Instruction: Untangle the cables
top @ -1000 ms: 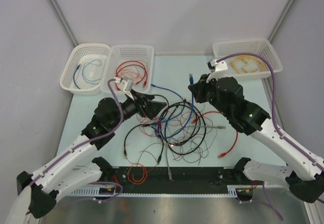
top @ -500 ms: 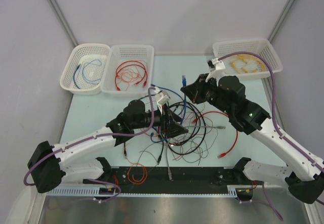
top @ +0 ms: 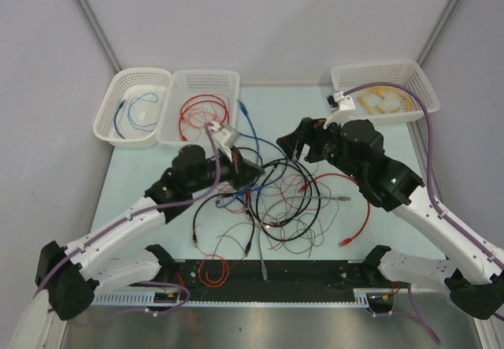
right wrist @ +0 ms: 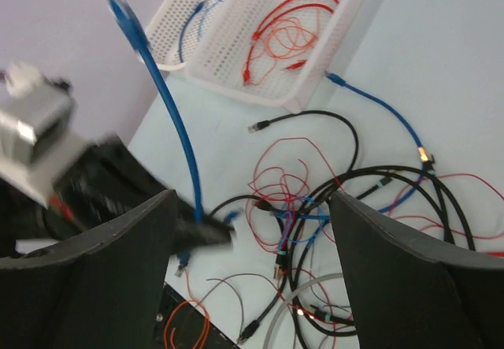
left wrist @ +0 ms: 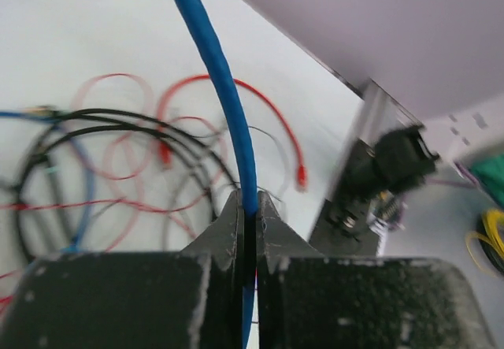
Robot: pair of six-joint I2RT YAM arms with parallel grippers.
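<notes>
the left gripper [left wrist: 248,207] is clamping its jaws tight on a blue cable [left wrist: 227,89], which is rising away from the fingertips, its plug end standing in the air. the right gripper [right wrist: 252,235] is hanging with its jaws spread wide, gripping nothing, above the far side of the tangle. the other cables [top: 277,201], black, red, blue and thin reddish, are lying looped together on the table [top: 272,105] between the arms, near two white baskets [top: 205,72] holding loose blue and red wires.
</notes>
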